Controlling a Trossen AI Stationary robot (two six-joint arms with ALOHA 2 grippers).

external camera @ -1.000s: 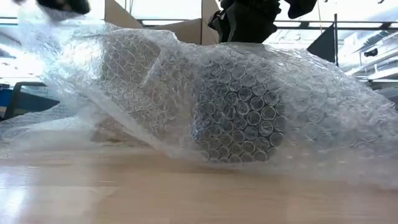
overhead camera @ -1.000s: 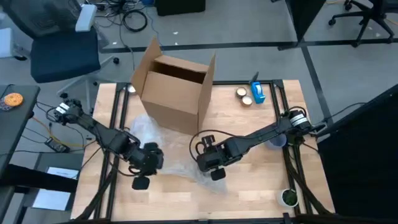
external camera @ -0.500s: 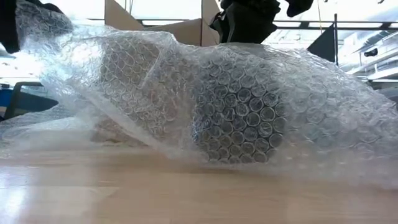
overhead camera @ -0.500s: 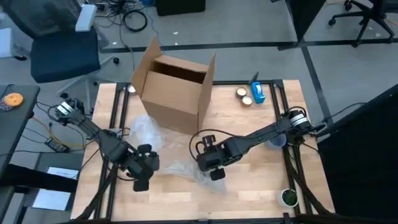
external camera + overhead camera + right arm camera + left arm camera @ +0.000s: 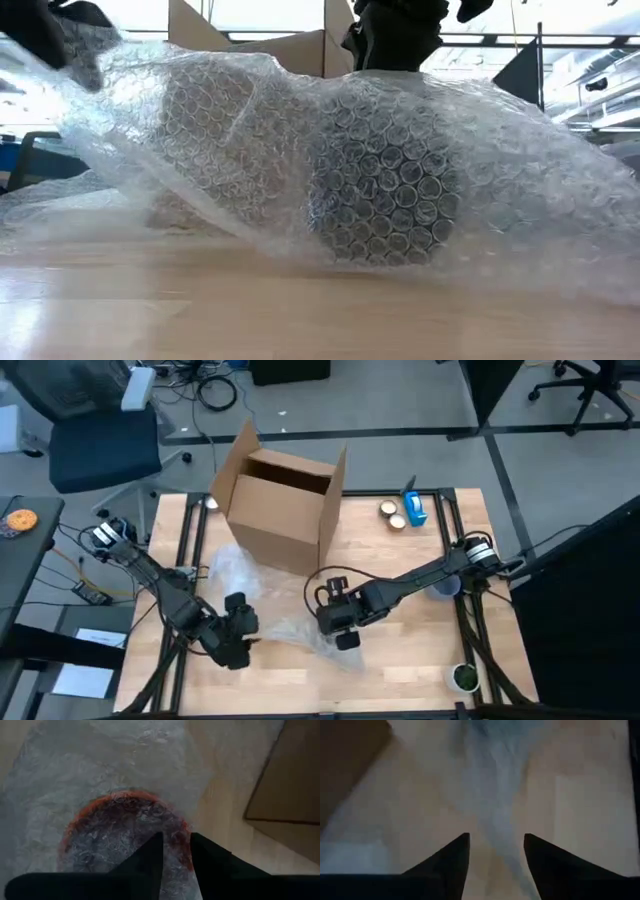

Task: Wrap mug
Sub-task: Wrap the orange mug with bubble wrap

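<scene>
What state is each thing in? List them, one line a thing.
mug: on the table, covered by bubble wrap, orange rim showing through.
bubble wrap: draped over the mug, crumpled, spread across the table.
cardboard box: open, flaps up, at the table's far side.
left gripper: open, a strand of bubble wrap between its fingers.
right gripper: fingers close together, pressed on the wrap over the mug.
</scene>
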